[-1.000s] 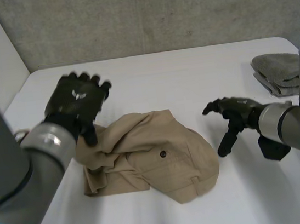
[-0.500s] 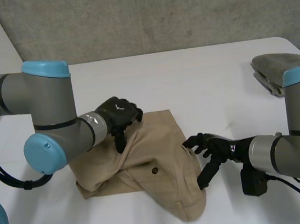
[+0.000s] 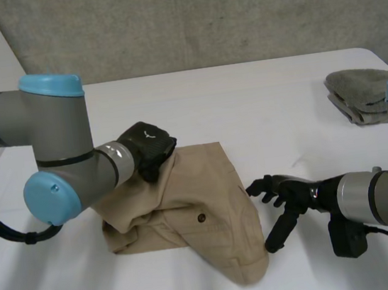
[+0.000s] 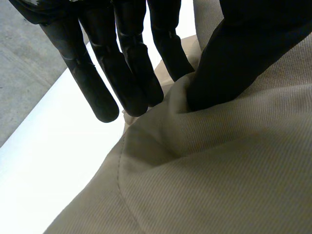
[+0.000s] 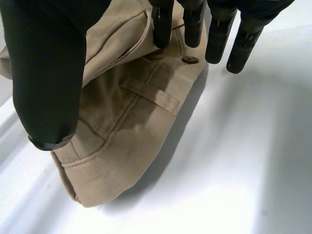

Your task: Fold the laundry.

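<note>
Crumpled garment at mid-table, one hand on it, fold not yet begun.
Nearest: tan garment (image 3: 203, 215), bunched in a heap at the middle of the table (image 3: 245, 95), its belt loop (image 5: 151, 95) and button (image 5: 190, 60) turned toward the right hand (image 3: 286, 193), which hangs released just beside that edge, fingers bent and spread, holding nothing. Further: left hand (image 3: 148, 147) at the garment's far left edge, grasping a ridge of fabric pinched between thumb and straight fingers. Farthest: grey cloth (image 3: 359, 94), folded, well apart at the table's right end. Risks, as judged: the pinch looks shallow and may slip on a lift; it may catch several layers, so the heap drags instead of spreading; the free right hand may push its edge into more wrinkles.
</note>
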Available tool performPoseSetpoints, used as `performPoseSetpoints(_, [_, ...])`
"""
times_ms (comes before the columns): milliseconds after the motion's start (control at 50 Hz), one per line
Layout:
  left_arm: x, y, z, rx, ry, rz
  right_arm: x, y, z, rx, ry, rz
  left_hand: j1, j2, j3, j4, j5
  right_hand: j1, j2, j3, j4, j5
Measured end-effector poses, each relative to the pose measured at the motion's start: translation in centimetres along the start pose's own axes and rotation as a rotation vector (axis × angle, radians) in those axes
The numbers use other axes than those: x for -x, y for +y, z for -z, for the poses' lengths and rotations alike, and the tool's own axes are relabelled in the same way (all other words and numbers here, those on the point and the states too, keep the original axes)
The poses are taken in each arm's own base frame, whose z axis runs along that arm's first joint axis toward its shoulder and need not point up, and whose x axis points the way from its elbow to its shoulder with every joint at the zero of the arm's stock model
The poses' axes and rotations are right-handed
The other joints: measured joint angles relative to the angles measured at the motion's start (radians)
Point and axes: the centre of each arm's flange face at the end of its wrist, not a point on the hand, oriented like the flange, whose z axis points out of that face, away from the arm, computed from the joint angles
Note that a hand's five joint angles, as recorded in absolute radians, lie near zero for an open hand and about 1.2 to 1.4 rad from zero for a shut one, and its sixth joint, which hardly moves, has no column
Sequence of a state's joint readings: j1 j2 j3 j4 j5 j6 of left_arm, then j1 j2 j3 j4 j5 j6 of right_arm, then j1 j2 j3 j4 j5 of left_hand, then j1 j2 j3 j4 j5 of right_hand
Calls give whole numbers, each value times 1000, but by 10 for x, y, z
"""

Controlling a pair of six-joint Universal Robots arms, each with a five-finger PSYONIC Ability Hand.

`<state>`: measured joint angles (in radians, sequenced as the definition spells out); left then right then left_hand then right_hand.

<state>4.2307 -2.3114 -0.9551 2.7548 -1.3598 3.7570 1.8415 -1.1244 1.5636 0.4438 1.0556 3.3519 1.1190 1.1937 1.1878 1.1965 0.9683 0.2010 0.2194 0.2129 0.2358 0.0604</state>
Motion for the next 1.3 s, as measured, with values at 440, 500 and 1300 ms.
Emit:
performPoseSetpoints(440, [0,-7,4,-48,-48,-6,13,18,-12,74,-47,-82,0,1,1,0,0,194,225,206,181,188])
performPoseSetpoints(500, [3,-9,0,-74,-70,-5,20,15,-24,55,-78,-91,0,2,1,0,0,582,695,660,633,607])
performPoseSetpoints(1300, [35,-23,73,-501,-596,142,97,-116,12,-677,116,673,8,5,7,5,14,546,647,658,639,648])
